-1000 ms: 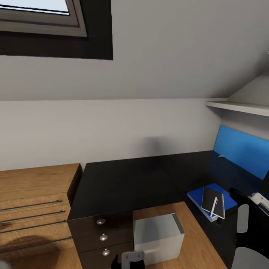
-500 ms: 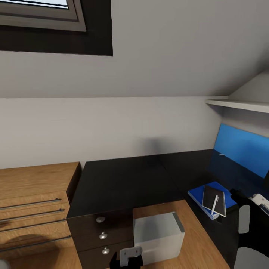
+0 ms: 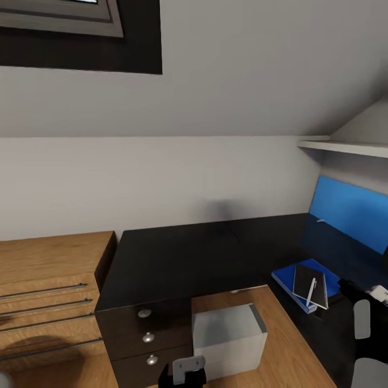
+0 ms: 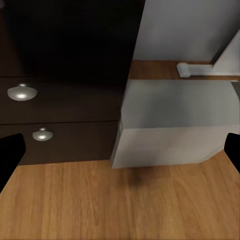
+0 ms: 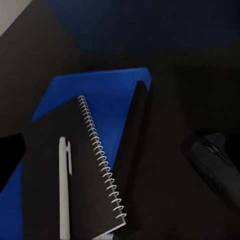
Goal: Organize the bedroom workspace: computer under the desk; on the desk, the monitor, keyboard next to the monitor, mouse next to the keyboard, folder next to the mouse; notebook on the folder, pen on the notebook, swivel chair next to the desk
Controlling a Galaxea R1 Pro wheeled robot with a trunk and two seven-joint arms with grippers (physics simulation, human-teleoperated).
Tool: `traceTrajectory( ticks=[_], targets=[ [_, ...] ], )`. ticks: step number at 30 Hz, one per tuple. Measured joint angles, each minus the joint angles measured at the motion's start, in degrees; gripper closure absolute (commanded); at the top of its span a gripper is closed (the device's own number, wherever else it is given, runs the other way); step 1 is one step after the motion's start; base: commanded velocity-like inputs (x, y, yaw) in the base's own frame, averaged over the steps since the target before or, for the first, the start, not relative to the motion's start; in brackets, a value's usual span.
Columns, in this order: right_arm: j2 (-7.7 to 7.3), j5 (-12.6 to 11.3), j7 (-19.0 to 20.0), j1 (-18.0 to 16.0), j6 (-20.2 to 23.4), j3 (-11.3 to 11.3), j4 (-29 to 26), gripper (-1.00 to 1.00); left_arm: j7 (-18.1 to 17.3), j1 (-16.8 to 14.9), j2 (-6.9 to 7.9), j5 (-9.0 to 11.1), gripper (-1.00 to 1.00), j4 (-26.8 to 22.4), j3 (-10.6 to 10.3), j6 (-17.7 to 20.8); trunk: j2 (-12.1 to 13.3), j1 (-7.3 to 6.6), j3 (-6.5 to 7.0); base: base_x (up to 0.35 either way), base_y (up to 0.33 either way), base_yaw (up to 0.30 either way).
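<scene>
The black-topped desk [image 3: 178, 261] runs along the wall and turns down the right side. In its nook the grey-white computer [image 3: 229, 338] stands on the floor, beside the drawers. On the right wing lies the blue folder [image 3: 285, 279], with the dark notebook [image 3: 311, 280] on it and the white pen [image 3: 311, 291] on the notebook. My right gripper [image 5: 120, 150] hovers open above the folder [image 5: 107, 92], spiral notebook [image 5: 55, 170] and pen [image 5: 64, 192]; a dark mouse [image 5: 212, 162] lies beside them. My left gripper [image 4: 120, 152] is open, facing the computer [image 4: 170, 125].
An oak dresser [image 3: 48, 280] with bar handles stands against the desk's left end. Round drawer knobs [image 4: 22, 92] sit beside the computer. A blue wall panel [image 3: 350, 213] and a shelf [image 3: 345, 146] are above the right wing. Oak floor [image 4: 120, 205] lies before the computer.
The whole picture has shifted slightly, so the camera moved. My left wrist shows a little higher at the bottom edge than a second ago. The folder, notebook and pen have not moved.
</scene>
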Motion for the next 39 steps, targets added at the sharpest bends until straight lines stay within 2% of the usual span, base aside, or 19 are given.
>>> traceTrajectory(
  ticks=[6,10,22,26,31,35,39],
  targets=[
    [-2.05,-4.99,-0.05,0.00,0.16,0.14,0.94,-1.00,0.00,0.00,0.00,0.09,-1.00,0.09,-0.04,0.00,-2.41,1.32,-1.08,0.000,0.000,0.000],
    [-2.59,-6.16,-0.06,0.00,0.21,0.13,1.10,-1.00,0.00,0.00,0.00,0.21,-1.00,0.13,-0.07,0.00,-4.01,2.20,-1.80,0.000,0.000,0.000],
    [-2.95,-6.71,-0.06,0.00,0.23,0.04,1.10,-1.00,-0.06,0.00,0.00,0.30,-1.00,0.22,-0.17,0.18,-8.83,4.83,-3.95,0.000,0.000,0.000],
    [-3.61,-6.72,-0.06,0.00,0.23,-0.30,1.16,-1.00,-0.08,0.00,0.00,0.31,-1.00,0.23,-0.17,0.19,-10.43,5.71,-4.67,0.000,0.000,0.000],
    [-4.88,-6.73,-0.06,0.00,0.32,-1.46,1.27,-1.00,-0.08,-0.02,0.00,0.37,-1.00,0.31,-0.13,0.29,-10.45,5.72,-4.68,0.000,0.000,0.000],
    [-6.61,-7.12,-0.06,0.00,0.42,-2.38,1.68,-1.00,-0.08,-0.01,0.00,0.40,-1.00,0.92,-0.06,0.32,-10.45,5.72,-4.68,0.000,0.000,0.000],
    [-8.24,-9.30,-0.08,0.00,0.47,-2.75,2.18,-1.00,-0.14,0.00,-0.07,0.27,-1.00,1.76,-0.12,0.18,-10.45,5.72,-4.68,0.000,0.000,0.000]
  ],
)
